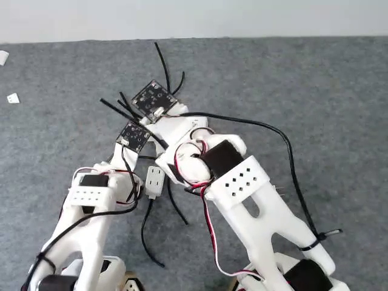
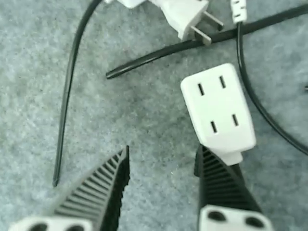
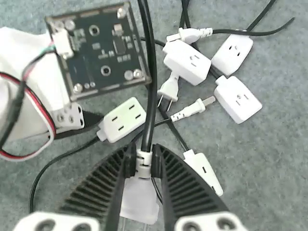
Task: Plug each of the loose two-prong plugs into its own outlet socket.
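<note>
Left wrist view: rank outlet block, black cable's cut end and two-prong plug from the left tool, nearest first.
1. Outlet block, right by the left tool.
2. Black cable's cut end, farther ahead on the carpet.
3. Two-prong plug, farthest, beyond that cable.

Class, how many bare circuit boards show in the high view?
2. The upper circuit board sits farthest up the carpet; the lower circuit board is just below-left of it. More may be hidden.
</note>
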You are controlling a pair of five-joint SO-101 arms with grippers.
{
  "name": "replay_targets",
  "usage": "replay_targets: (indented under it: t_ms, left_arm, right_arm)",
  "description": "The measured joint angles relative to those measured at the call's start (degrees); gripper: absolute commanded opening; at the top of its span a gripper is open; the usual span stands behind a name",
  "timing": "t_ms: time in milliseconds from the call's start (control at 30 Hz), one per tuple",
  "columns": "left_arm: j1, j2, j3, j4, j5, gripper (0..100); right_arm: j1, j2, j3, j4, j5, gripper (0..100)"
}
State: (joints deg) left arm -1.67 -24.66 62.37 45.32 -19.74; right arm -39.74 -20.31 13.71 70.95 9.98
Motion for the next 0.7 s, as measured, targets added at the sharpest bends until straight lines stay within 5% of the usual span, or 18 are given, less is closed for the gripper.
replay_targets:
  t_ms: [367,700]
  left_arm:
    - [0.0,2.5,-1.8,0.0,-0.1,21]
    - [0.0,2.5,-1.8,0.0,-0.1,21]
  right_arm:
    - [6.2,-6.0,-3.8,2.3,-0.8,0.9]
    - [-3.4,-8.2,4.5,-2.1,-1.0,0.9]
